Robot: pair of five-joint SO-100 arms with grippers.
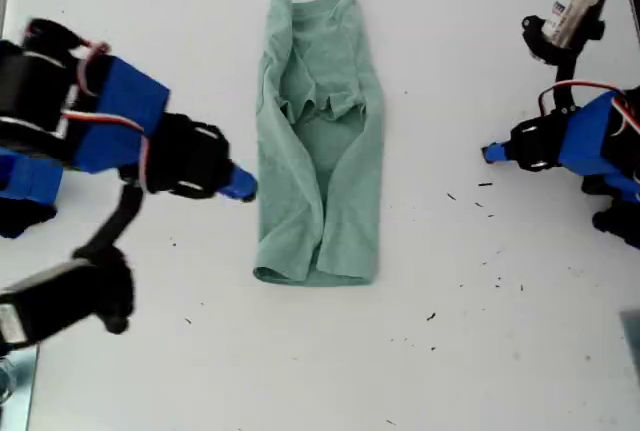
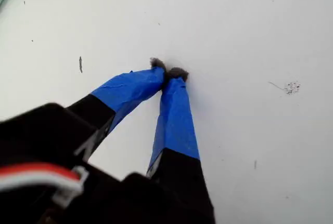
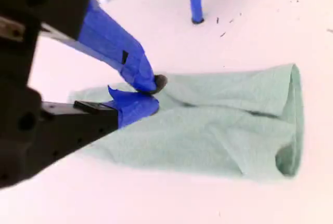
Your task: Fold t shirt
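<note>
t shirt [image 1: 318, 141] lies mid-table, both sides folded in lengthwise; my first gripper [image 2: 167, 73] is closed on nothing over bare table, my second gripper [image 3: 144, 92] nearly closed and empty at the shirt's edge — a shallow pinch probably grabs only the top flap and undoes the fold.

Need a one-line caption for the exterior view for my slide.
Sides folded inward, the t shirt lies as a narrow strip on the white table between my second gripper and first gripper.
</note>
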